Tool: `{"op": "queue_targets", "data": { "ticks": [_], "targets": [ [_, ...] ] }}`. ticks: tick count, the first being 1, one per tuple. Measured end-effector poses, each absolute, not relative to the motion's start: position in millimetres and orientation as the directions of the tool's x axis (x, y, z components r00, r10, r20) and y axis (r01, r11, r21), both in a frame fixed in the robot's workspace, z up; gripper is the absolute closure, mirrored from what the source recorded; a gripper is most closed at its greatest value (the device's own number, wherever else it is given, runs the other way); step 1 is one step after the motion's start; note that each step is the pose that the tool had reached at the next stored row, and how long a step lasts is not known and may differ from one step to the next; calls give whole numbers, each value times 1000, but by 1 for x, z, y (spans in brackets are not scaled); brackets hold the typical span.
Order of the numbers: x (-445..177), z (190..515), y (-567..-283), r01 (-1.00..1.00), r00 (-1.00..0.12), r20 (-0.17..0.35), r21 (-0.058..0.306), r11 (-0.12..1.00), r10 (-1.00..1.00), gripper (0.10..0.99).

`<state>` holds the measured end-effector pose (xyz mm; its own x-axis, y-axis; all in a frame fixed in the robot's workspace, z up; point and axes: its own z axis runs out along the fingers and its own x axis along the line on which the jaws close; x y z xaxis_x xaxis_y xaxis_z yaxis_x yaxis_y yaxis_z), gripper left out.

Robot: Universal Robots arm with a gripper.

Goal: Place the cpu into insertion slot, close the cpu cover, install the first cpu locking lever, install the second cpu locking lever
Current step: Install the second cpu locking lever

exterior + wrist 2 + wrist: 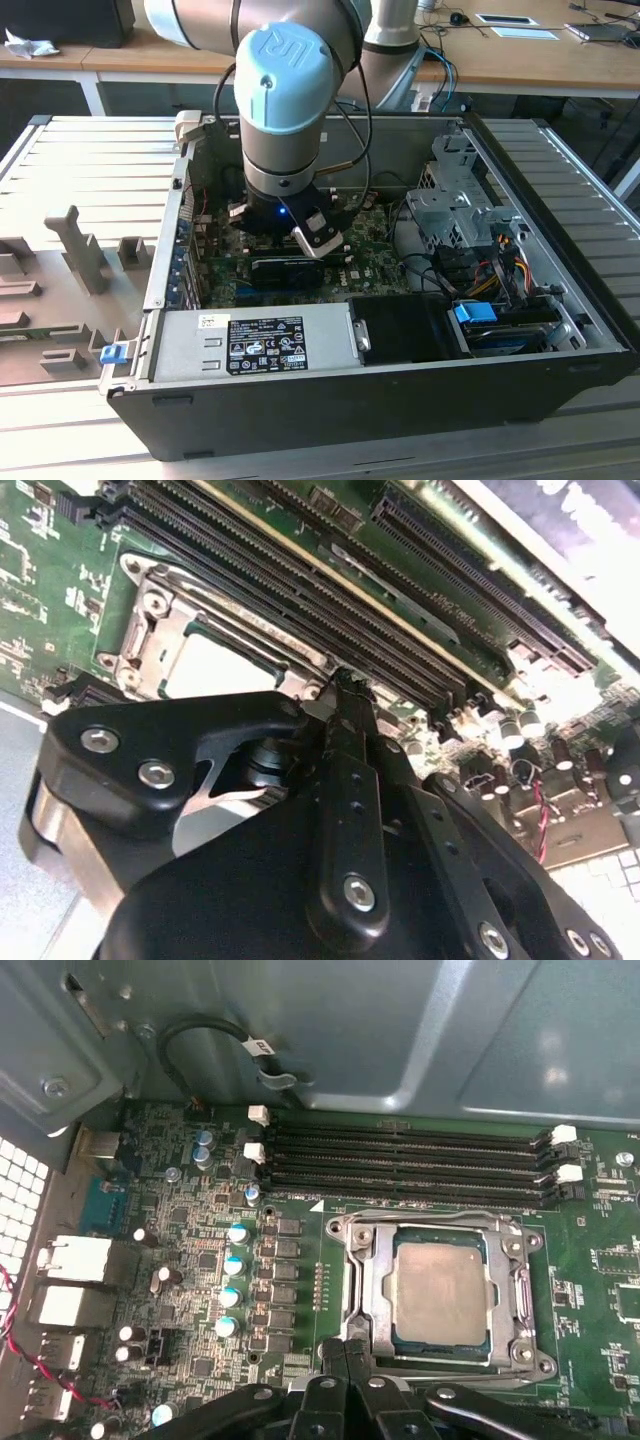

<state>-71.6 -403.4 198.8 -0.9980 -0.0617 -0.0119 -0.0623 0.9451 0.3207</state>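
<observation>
The small square cpu with silvery-grey metal top (440,1293) is seen seated in the black insertion slot (372,1300), just ahead of the black gripper (346,1352). The dull silver windowed cpu cover (377,1278) is lowered around it, framing the chip so it can be clamped. The gripper fingertips are pressed together, nothing held, poised at the socket frame's near edge, judged suited to working a locking lever.

1. The light blue round cap of the arm joint (281,66) carries a raised two-letter logo in the exterior view.
2. The black rectangular label on the grey power supply box (266,346) carries white print and symbols, too small to read.
3. The small white sticker (213,322) beside it is also unreadable.
</observation>
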Motion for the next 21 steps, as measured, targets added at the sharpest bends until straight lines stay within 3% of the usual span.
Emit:
{"op": "queue_targets", "data": {
  "ticks": [7,21],
  "targets": [
    [-76,193,-403,-62,-998,-14,350,935,-61,980],
    [-76,214,-403,-62,-998,-14,350,935,-61,980]
  ]
}}
